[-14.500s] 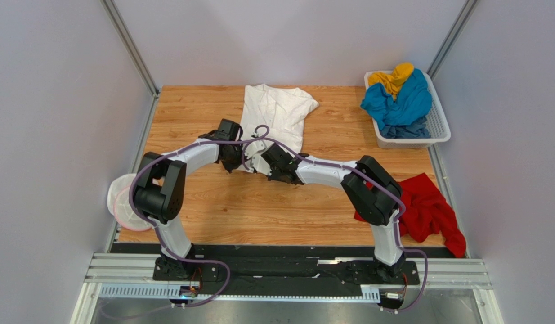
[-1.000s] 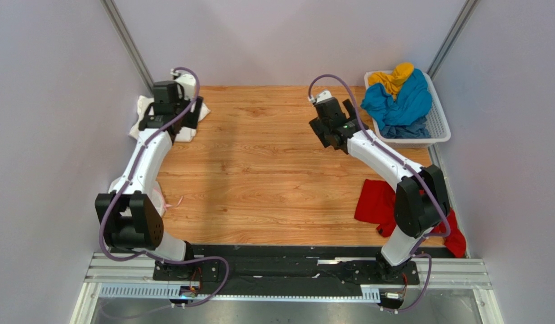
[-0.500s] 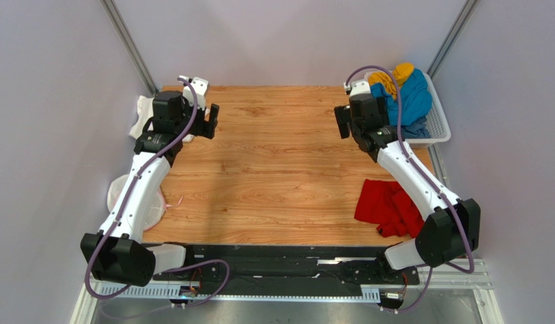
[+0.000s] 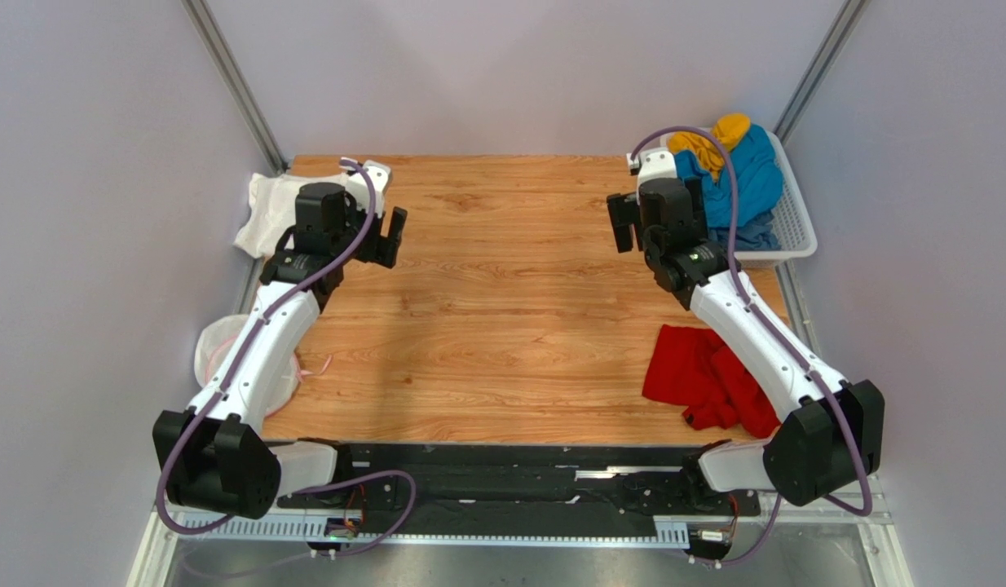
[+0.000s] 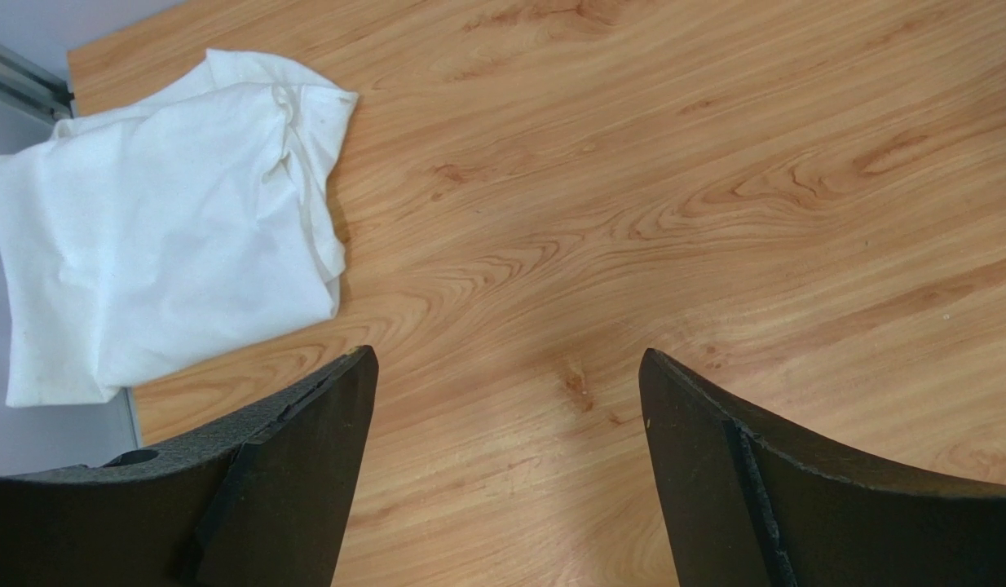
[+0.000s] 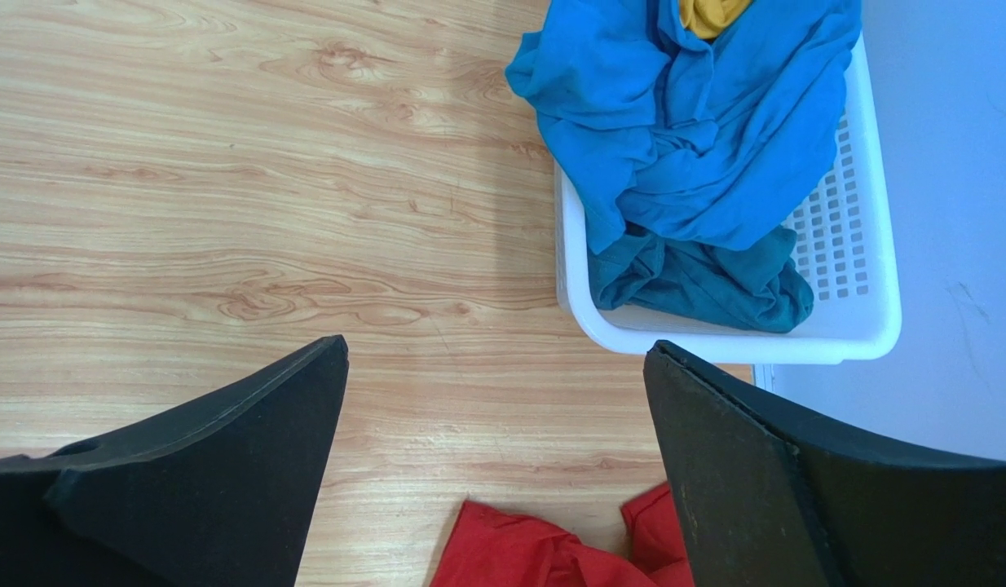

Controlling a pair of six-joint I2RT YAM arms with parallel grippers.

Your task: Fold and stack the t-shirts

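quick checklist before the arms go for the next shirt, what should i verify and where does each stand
1. left pincer open, holding nothing: ok
2. right pincer open, holding nothing: ok
3. white t-shirt folded and fully on the table: not ok, part overhangs the left edge
4. middle of the table free for folding: ok
5. red t-shirt spread flat: not ok, crumpled at the right edge
6. blue t-shirt and yellow t-shirt out of the basket: not ok, both in it
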